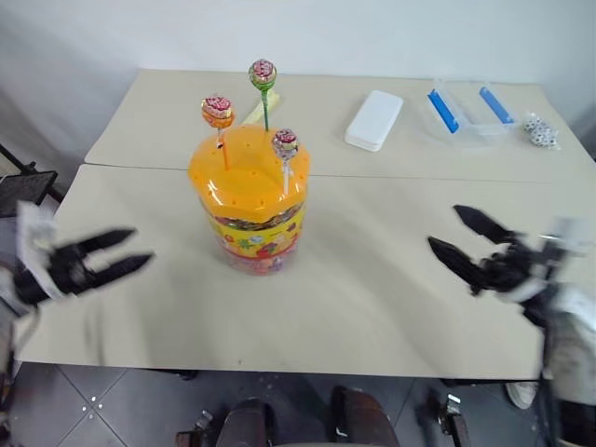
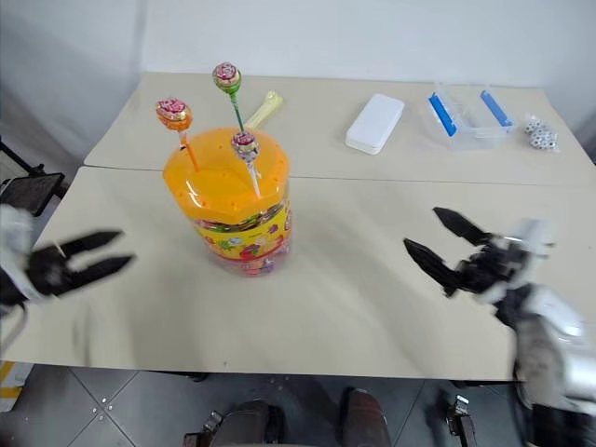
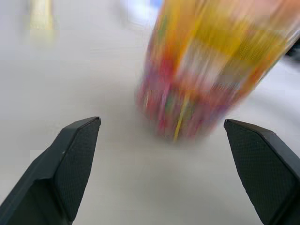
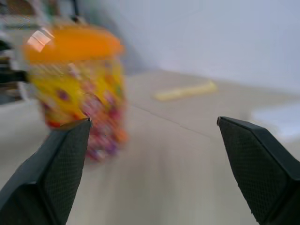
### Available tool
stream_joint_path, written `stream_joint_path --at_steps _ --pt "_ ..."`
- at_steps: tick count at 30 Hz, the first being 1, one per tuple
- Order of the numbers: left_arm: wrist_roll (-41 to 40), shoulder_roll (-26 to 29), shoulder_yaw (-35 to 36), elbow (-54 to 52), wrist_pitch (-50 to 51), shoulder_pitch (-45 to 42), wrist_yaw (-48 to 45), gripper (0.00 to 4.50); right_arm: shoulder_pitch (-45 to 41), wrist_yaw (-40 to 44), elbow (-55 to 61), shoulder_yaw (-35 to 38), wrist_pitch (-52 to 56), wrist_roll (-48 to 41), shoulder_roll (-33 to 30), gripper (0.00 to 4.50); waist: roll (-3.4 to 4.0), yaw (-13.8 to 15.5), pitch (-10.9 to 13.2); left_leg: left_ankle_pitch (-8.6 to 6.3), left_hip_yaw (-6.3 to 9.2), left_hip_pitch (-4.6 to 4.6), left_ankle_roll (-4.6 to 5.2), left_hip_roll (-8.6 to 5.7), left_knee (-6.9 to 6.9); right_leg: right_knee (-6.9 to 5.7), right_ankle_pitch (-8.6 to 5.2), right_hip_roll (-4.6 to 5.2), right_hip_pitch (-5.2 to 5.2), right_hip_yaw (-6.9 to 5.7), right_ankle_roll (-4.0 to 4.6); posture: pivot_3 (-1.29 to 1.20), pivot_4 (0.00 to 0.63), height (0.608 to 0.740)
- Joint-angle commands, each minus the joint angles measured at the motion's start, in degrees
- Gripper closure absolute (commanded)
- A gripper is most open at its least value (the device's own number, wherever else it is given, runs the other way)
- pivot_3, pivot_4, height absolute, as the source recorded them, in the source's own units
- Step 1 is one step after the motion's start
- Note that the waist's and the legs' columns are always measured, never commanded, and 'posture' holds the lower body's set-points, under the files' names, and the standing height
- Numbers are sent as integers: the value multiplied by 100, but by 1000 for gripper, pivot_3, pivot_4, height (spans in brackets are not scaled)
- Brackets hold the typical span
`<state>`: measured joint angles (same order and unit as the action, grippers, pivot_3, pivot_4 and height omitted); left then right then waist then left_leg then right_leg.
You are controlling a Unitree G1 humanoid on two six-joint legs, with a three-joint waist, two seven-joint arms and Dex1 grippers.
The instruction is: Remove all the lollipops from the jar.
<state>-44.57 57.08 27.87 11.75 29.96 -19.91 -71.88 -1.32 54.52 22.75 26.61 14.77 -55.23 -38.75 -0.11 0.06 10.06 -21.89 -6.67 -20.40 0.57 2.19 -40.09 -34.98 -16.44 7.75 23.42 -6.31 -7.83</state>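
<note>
Three lollipops (image 1: 264, 74) are standing upright in the domed orange lid of the jar (image 1: 249, 200), their sticks pushed into its small holes: one with an orange stick on the robot's left, one with a green stick rising highest at the back, and one with a white stick on the right. The jar is sitting on the near table (image 1: 372, 307), a little left of the middle, and how deep the sticks are going into the lid is hidden by the orange plastic. The left gripper (image 1: 116, 251) is hovering well to the left of the jar with its two black fingers spread apart and holding nothing. The right gripper (image 1: 466, 237) is hovering well to the right of the jar, also with its fingers wide apart and empty. Both wrist pictures are showing the jar only as a smeared shape between the fingers, so its label is not readable there. On the far table a white rectangular case (image 1: 374, 119) is lying, and beside it a clear flat box with blue clips (image 1: 466, 112). Some small black-and-white beads (image 1: 540, 130) are lying near the far right edge, too small to count. A pale yellow object (image 2: 264, 109) is lying behind the jar, partly covered by it.
</note>
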Motion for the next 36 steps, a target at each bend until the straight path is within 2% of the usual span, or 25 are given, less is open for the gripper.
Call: stream_joint_path --at_steps 1,5,9,13,16,23,28,29,33,36 --pt "-232 -11 -315 -71 193 -739 -360 0 72 -135 608 230 248 -483 -111 26 -5 -8 -4 -1 -4 16 0 0 2 1 0 0 -13 4 0 0 150 740" --pt "-85 -721 -1123 -253 37 -2072 -363 0 -127 -45 876 -19 87 -264 -68 26 -8 28 -3 -1 -13 13 1 -4 -4 -10 0 -4 -6 14 0 0 150 740" --pt "118 -1342 -1608 -239 -158 -2736 -356 0 -221 -24 1035 -306 60 -203 54 26 -10 13 -2 -3 -16 7 -2 -7 5 -14 1 -8 10 14 -1 0 150 740" --pt "212 -1535 -1823 -55 -140 -3075 -560 0 -319 -120 1145 -473 47 -199 182 26 -13 -33 0 -3 -19 -3 -2 -7 5 -8 1 -12 21 12 -1 0 150 740" --pt "246 -1561 -1903 62 -74 -3179 -737 598 -389 -100 1131 -525 -38 -156 260 0 -14 -16 1 -3 -19 -2 -1 -6 0 -9 1 -12 18 13 -1 0 150 740" --pt "200 -1351 -1980 234 362 -3303 -1180 2696 -346 -166 1306 -703 -166 -79 541 0 -16 7 2 -2 -13 -3 0 -6 -10 -11 1 -11 13 15 -2 0 150 740" --pt "358 -1396 -2013 341 259 -3354 -1245 4324 -384 -183 1333 -827 -232 -18 631 0 -16 2 2 -2 -12 -3 -1 -6 -9 -10 1 -11 13 14 -2 0 150 740" --pt "335 -1449 -1996 344 279 -3397 -1211 4484 -409 -175 1331 -863 -246 -66 681 0 -16 2 2 -2 -12 -3 0 -6 -9 -10 1 -11 13 14 -2 0 150 740" --pt "151 -1576 -1830 408 472 -3639 -1109 4484 -526 -221 1318 -974 -263 -197 897 0 -18 7 3 -2 -12 -4 0 -6 -9 -10 1 -11 14 14 -2 0 150 740" --pt "-158 -1525 -1616 501 1004 -3876 -1004 4484 -658 -78 1296 -1122 -230 -163 863 0 -26 2 8 -2 -9 -7 0 -6 -12 -9 1 -11 13 13 -2 0 150 740"
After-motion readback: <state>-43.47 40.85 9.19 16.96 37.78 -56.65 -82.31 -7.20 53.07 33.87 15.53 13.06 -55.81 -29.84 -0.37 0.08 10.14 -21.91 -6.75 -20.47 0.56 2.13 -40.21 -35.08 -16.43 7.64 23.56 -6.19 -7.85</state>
